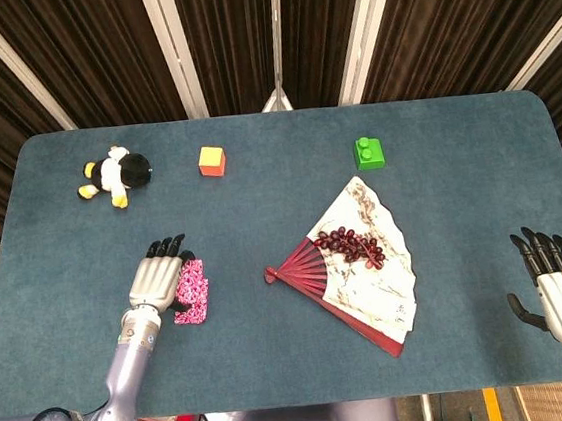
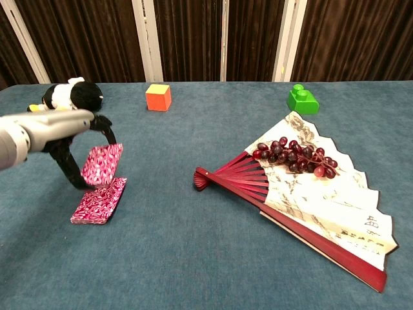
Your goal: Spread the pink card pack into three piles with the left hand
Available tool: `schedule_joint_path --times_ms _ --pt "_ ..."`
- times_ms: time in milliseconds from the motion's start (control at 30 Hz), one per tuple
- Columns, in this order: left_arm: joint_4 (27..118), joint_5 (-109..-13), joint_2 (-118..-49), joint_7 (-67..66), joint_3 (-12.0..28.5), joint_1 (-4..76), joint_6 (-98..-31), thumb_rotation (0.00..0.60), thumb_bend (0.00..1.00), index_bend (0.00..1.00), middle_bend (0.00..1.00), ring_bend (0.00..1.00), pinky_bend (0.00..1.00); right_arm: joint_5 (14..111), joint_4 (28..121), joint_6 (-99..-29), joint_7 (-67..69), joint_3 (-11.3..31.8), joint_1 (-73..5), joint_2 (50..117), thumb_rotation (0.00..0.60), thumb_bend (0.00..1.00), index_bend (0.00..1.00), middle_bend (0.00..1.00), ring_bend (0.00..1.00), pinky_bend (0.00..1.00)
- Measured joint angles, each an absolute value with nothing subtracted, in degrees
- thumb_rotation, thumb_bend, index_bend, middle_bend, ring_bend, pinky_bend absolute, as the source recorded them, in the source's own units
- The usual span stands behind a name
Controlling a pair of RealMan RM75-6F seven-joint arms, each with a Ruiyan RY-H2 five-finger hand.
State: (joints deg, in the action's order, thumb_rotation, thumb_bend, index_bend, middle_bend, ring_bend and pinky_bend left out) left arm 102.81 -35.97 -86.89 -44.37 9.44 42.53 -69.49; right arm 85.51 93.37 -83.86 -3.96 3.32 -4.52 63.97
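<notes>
The pink card pack is split in two. One pile (image 2: 99, 201) (image 1: 189, 313) lies flat on the blue table. My left hand (image 2: 68, 139) (image 1: 158, 279) holds the other part (image 2: 102, 163) (image 1: 194, 278) in the air, just above and behind that pile, pinched between thumb and fingers. My right hand (image 1: 561, 287) hovers above the table's front right corner, fingers apart and holding nothing. It shows only in the head view.
A red paper fan (image 2: 310, 194) with a bunch of grapes (image 2: 293, 157) lies right of centre. At the back stand a toy penguin (image 2: 68, 97), an orange cube (image 2: 158, 97) and a green block (image 2: 302, 99).
</notes>
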Motion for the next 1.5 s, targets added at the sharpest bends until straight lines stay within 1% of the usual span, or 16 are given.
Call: schedule_joint_path --times_ms 100,200,367,533,633,733,800,867,1133,1333,1500 --pt "102.35 -35.14 -85.79 -44.18 9.87 42.65 -69.4 0.6 0.37 0.47 0.0 0.0 0.01 85.44 93.37 -83.78 -3.9 3.35 -4.54 63.92 0.6 0.37 0.0 0.0 0.0 0.05" --pt "101.8 -34.82 -84.71 -44.05 9.29 42.37 -69.1 0.6 0.37 0.47 0.0 0.0 0.01 85.34 93.37 -83.75 -3.83 3.4 -4.55 63.9 0.6 0.37 0.0 0.0 0.0 0.05" --pt "100.77 -34.93 -82.74 -42.91 6.44 40.55 -68.27 0.6 0.38 0.47 0.0 0.0 0.01 85.35 93.4 -83.66 -3.89 3.42 -4.62 63.88 0.6 0.37 0.0 0.0 0.0 0.05" --pt "99.38 -35.8 -81.23 -40.54 3.62 38.24 -66.88 0.6 0.37 0.43 0.0 0.0 0.01 85.63 93.36 -83.84 -4.37 3.32 -4.61 64.1 0.6 0.37 0.0 0.0 0.0 0.05" --pt "98.84 -36.66 -80.69 -39.61 2.49 37.38 -66.29 0.6 0.32 0.36 0.0 0.0 0.01 85.66 93.36 -83.85 -4.49 3.34 -4.63 64.17 0.6 0.37 0.0 0.0 0.0 0.05" --pt "98.58 -37.12 -80.35 -38.95 1.88 36.81 -65.95 0.6 0.2 0.21 0.0 0.0 0.01 85.61 93.34 -83.92 -4.58 3.37 -4.61 64.21 0.6 0.37 0.0 0.0 0.0 0.05" --pt "98.35 -37.16 -80.22 -38.66 1.75 36.59 -65.71 0.6 0.15 0.16 0.0 0.0 0.01 85.61 93.31 -83.94 -4.51 3.36 -4.59 64.19 0.6 0.37 0.0 0.0 0.0 0.05" --pt "98.31 -37.06 -80.14 -38.46 1.74 36.5 -65.39 0.6 0.12 0.13 0.0 0.0 0.01 85.64 93.31 -84.0 -4.46 3.38 -4.58 64.19 0.6 0.37 0.0 0.0 0.0 0.05" --pt "99.26 -35.96 -79.34 -39.75 1.82 36.94 -65.09 0.6 0.12 0.12 0.0 0.0 0.01 85.76 93.27 -84.21 -4.23 3.46 -4.57 64.24 0.6 0.37 0.0 0.0 0.0 0.05" --pt "101.53 -35.05 -78.7 -39.15 3.65 37.5 -65.32 0.6 0.12 0.12 0.0 0.0 0.01 85.95 93.29 -84.21 -4.26 3.43 -4.62 64.28 0.6 0.37 0.0 0.0 0.0 0.05" --pt "103.36 -34.87 -79.63 -40.87 4.4 38.82 -66.1 0.6 0.12 0.12 0.0 0.0 0.01 85.92 93.27 -84.11 -4.24 3.43 -4.69 64.34 0.6 0.37 0.0 0.0 0.0 0.05"
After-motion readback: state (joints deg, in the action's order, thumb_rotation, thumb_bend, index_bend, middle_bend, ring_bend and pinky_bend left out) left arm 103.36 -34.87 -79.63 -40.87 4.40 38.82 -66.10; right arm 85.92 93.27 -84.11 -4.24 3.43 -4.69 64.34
